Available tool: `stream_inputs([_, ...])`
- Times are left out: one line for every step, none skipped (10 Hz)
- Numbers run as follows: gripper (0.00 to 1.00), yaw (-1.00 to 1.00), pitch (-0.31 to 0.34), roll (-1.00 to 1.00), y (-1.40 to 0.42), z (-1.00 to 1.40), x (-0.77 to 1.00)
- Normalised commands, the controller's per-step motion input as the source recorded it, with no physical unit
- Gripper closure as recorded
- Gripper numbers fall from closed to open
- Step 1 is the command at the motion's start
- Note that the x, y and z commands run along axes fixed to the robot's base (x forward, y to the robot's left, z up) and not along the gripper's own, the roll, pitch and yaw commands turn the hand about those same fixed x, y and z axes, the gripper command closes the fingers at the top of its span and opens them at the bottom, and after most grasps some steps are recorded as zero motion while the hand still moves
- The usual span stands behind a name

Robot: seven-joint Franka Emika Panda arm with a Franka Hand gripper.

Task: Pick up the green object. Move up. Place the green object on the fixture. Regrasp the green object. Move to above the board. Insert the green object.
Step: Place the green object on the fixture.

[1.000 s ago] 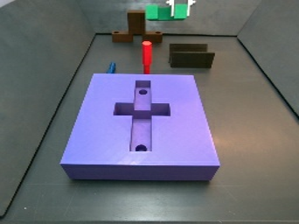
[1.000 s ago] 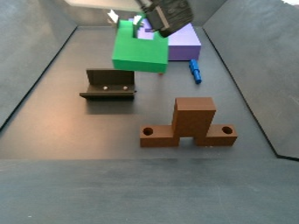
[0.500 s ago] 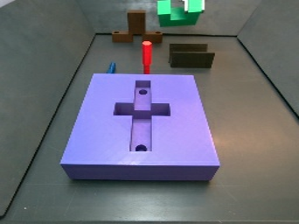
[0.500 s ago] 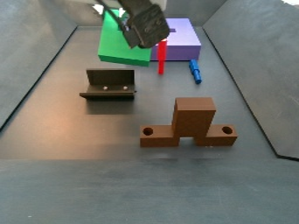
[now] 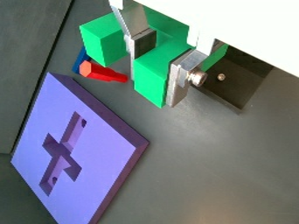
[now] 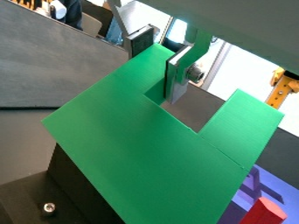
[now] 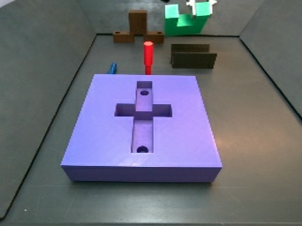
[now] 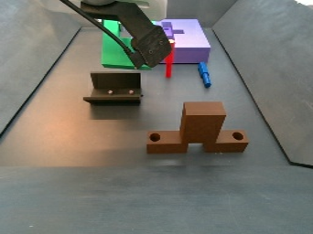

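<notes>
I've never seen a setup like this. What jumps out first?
The bright green object hangs in the air, clamped in the gripper, whose jaws close on it near the dark fixture. On the floor lies the big purple board with its cross-shaped recess, a red peg upright behind it.

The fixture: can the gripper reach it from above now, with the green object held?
Probably yes. The gripper holds the green object in the air, above and behind the fixture. Nothing rests on the fixture, and the red peg stands off to the side.
</notes>
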Motion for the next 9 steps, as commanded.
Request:
stream_inputs([1.00, -0.05, -0.026, 0.00, -0.05, -0.46, 0.15])
stream_inputs([1.00, 0.00, 0.000, 0.00, 0.00, -0.35, 0.20])
stream_inputs([1.00, 0.00, 0.000, 0.00, 0.01, -0.30, 0.07])
stream_inputs([1.00, 0.00, 0.000, -0.10, 0.04, -0.22, 0.16])
stream_inputs([1.00, 0.00, 0.009, -0.12, 0.00, -0.14, 0.23])
stream_inputs([1.00, 0.00, 0.054, -0.07, 0.00, -0.08, 0.37])
stream_inputs([1.00, 0.00, 0.000, -0.22, 0.00, -0.09, 0.41])
stream_inputs([1.00, 0.00, -0.069, -0.13, -0.02, -0.10, 0.50])
stream_inputs([1.00, -0.09, -0.069, 0.00, -0.06, -0.16, 0.45])
